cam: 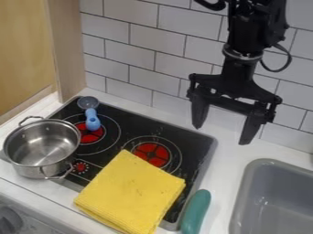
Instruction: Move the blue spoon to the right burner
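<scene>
Gripper [221,135] spread wide, grasping nothing; the blue spoon [92,119] may settle tilted because yellow cloth [131,192] overlaps the right burner [151,154].

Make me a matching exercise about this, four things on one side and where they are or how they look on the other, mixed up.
Column one
1. Spoon
2. Pot
3. Cloth
4. Gripper

Column two
A. Yellow and folded
B. Open, hanging in the air
C. Blue-handled, partly over the left burner
D. Silver-coloured and round, no lid on it

Right pairs: 1-C, 2-D, 3-A, 4-B
</scene>
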`<act>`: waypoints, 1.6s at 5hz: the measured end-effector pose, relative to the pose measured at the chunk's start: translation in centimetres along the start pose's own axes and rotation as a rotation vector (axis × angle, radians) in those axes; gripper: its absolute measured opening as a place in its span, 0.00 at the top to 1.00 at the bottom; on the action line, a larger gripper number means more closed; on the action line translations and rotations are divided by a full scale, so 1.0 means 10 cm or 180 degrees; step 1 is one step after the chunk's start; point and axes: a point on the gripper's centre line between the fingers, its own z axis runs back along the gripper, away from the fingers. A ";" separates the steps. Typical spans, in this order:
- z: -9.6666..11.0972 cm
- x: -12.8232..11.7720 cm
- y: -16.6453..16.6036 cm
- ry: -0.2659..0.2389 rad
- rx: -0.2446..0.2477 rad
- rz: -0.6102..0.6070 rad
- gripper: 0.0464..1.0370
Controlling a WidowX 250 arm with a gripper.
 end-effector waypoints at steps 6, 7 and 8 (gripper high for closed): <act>-0.22 -0.05 1.68 0.0484 0.0411 0.1722 0.04; -0.31 -0.03 1.83 0.0550 0.0412 0.1909 0.04; -0.35 0.08 1.97 0.0409 0.0410 0.2220 0.04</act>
